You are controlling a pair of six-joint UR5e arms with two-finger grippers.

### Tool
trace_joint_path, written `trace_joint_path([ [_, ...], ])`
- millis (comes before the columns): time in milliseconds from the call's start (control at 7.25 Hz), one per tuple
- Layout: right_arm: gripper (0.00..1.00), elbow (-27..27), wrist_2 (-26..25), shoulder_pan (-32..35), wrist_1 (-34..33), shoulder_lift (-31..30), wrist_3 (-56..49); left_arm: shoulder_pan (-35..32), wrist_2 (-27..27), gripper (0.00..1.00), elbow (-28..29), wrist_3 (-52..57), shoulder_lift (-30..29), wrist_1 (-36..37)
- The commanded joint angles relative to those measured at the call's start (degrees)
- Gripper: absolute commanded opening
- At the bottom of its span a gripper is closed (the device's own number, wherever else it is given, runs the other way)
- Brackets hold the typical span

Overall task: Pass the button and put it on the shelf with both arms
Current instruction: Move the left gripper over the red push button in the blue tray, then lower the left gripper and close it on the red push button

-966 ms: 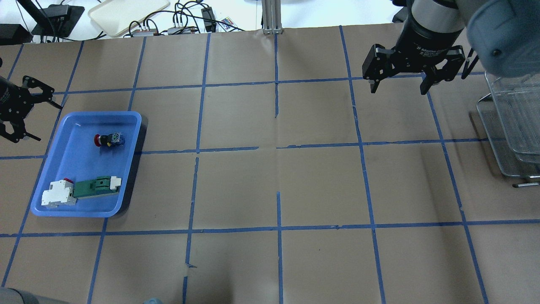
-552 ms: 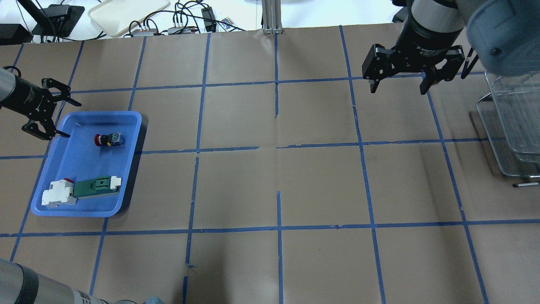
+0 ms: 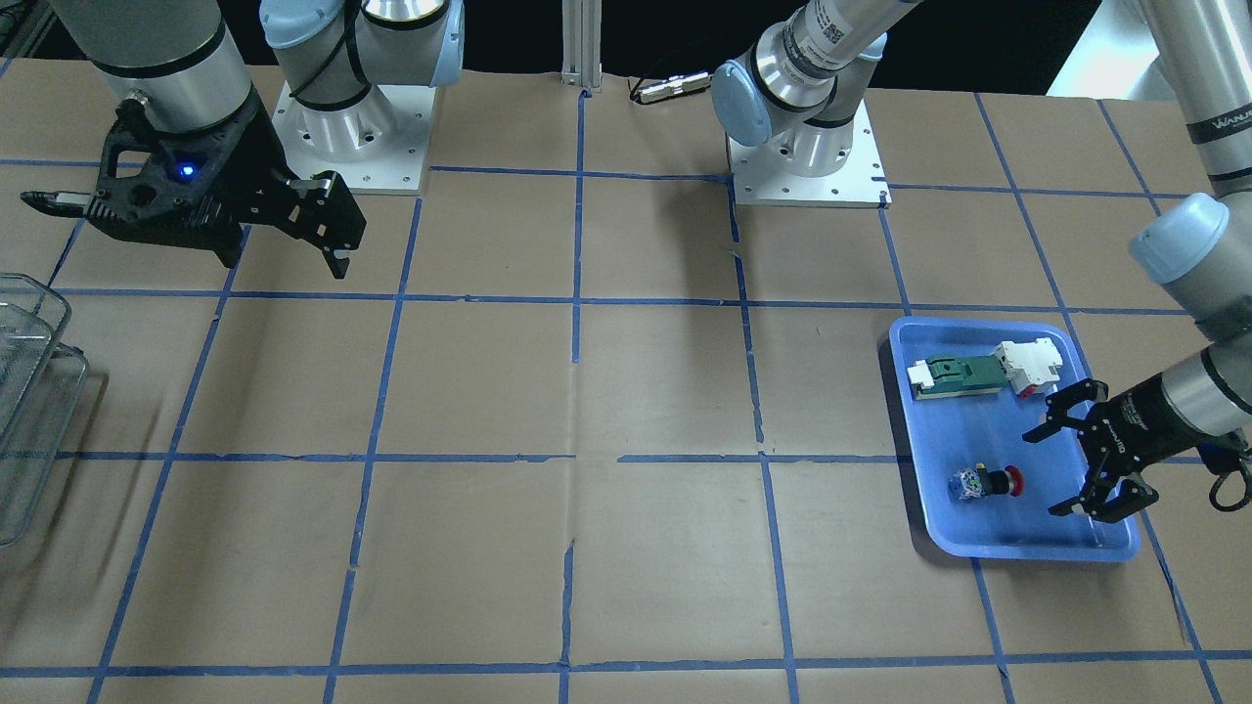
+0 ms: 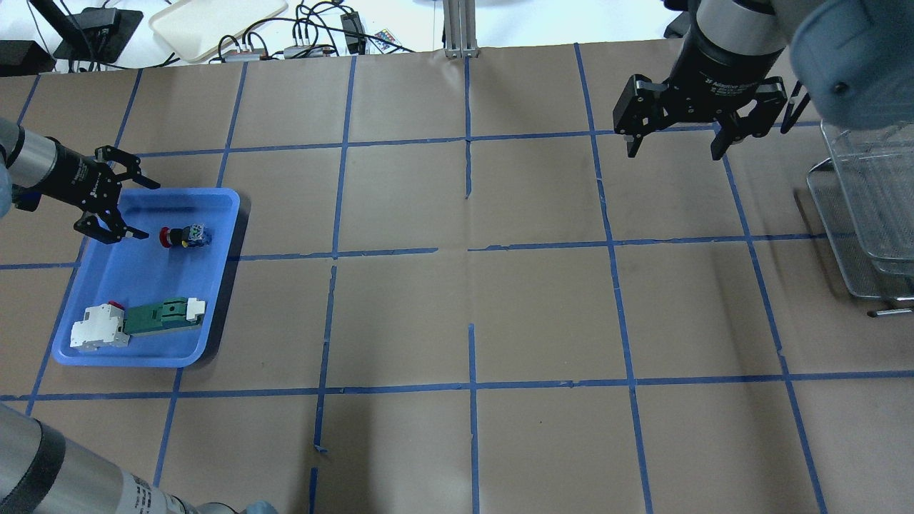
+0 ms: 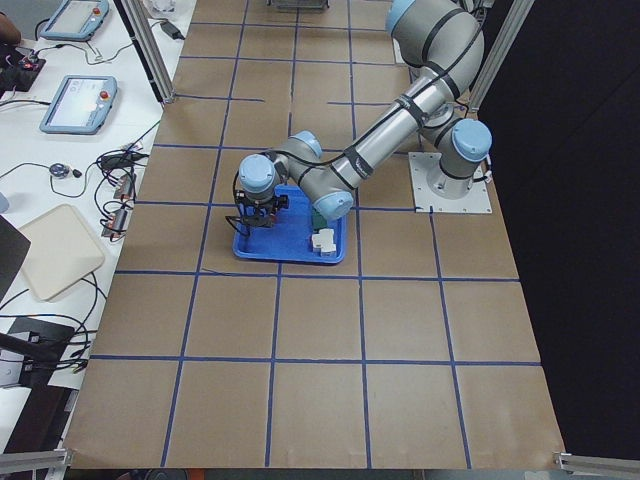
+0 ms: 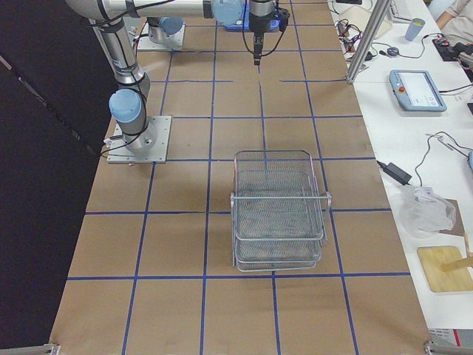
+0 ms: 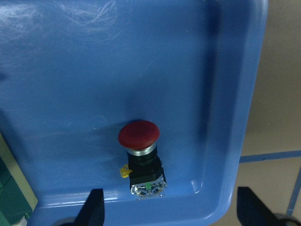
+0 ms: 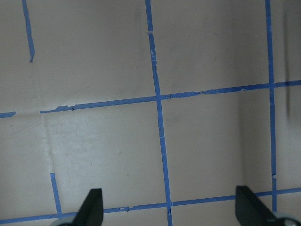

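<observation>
Left wrist-mounted view tells the most: the two fingers [image 7: 94, 209] of the left gripper [image 7: 171, 209] stand wide apart at the lower edge of the frame, with nothing between them. Just above them the button [image 7: 141, 157] lies on its side in the blue tray [image 7: 235, 117], close to the tray wall, with its rear block toward the fingers.

In the overhead view this gripper hovers over the upper left corner of the tray, and the button is just to its right, not touched. A green-and-white part [image 4: 163, 315] and a white block [image 4: 96, 330] lie at the lower end of the tray, apart from the button. At the upper right the right gripper [image 4: 675, 151], also spread and empty, hangs near the shelf [image 4: 867, 214].

I judge the step to be the reach for the first pick. Next, the left gripper must go lower, straddle the black barrel and close, without pushing the button against the wall.
</observation>
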Motion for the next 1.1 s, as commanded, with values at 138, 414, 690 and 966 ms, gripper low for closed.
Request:
trace_joint_path([
  [138, 1.0, 0.0, 0.0, 0.0, 0.0, 0.0, 0.0, 1.2, -0.3, 1.0, -0.2, -0.3, -2.4, 0.1],
  [414, 1.0, 0.0, 0.0, -0.1, 0.0, 0.0, 0.0, 1.2, -3.0, 1.0, -1.2, -1.6, -2.7, 0.1],
  [690, 1.0, 0.0, 0.0, -0.1, 0.0, 0.0, -0.1, 1.2, -3.1, 1.0, -1.3, -1.3, -3.6, 0.1],
  [966, 1.0, 0.0, 0.0, -0.1, 0.0, 0.0, -0.1, 1.2, -2.8, 1.0, -1.2, -1.2, -4.0, 0.1],
])
